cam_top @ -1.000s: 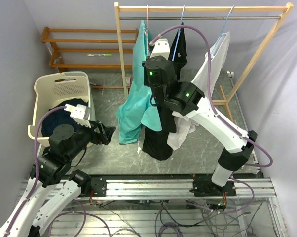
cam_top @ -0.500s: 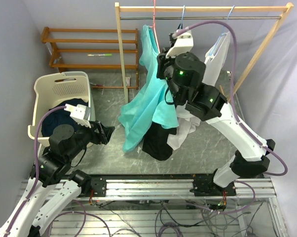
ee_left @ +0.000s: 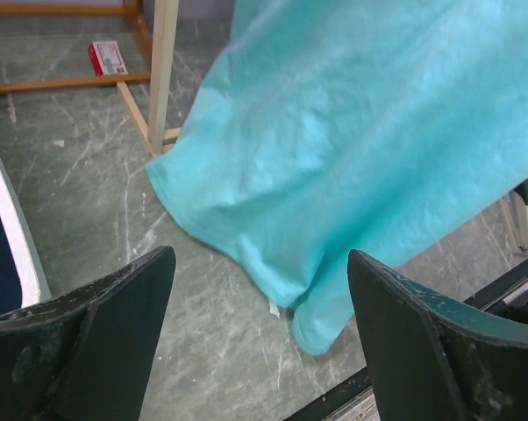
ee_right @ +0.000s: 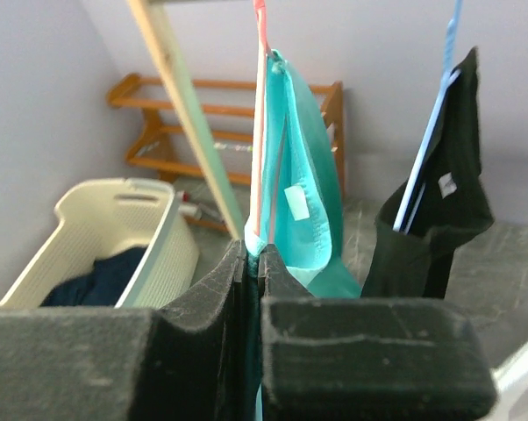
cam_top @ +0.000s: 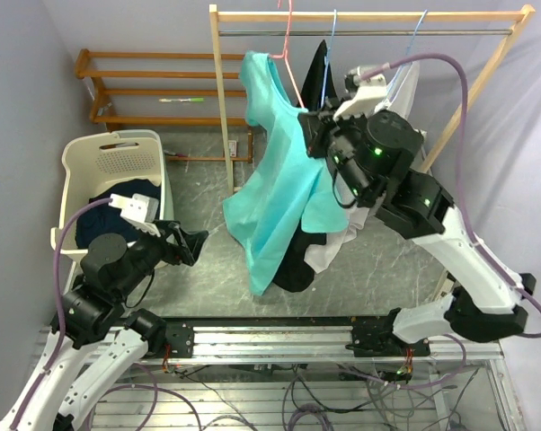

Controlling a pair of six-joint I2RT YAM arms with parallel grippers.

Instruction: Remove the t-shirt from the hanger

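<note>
1. Our right hand (ee_right: 253, 256) is pressed together on the teal t-shirt (cam_top: 279, 193) at its shoulder, right where the pink hanger (ee_right: 260, 132) runs down into the jaws. Whether the wire is caught too, we cannot tell.
2. Our left hand (ee_left: 260, 261) is spread wide and holds nothing. It hovers low beside the laundry basket (cam_top: 82, 171), with the shirt's hem hanging just beyond its fingers (ee_left: 115, 324).
3. The t-shirt is draped on the hanger at the wooden rack (cam_top: 221, 99), slanting down toward the floor (ee_left: 115, 219), next to a black garment (ee_right: 439, 202).
4. We judge the step in hand to be lifting the hanger, with the shirt on it, off the rack; it is not yet free.
5. Next, the right hand alone should bring the shirt, still on the pink hanger, clear of the rail.
</note>
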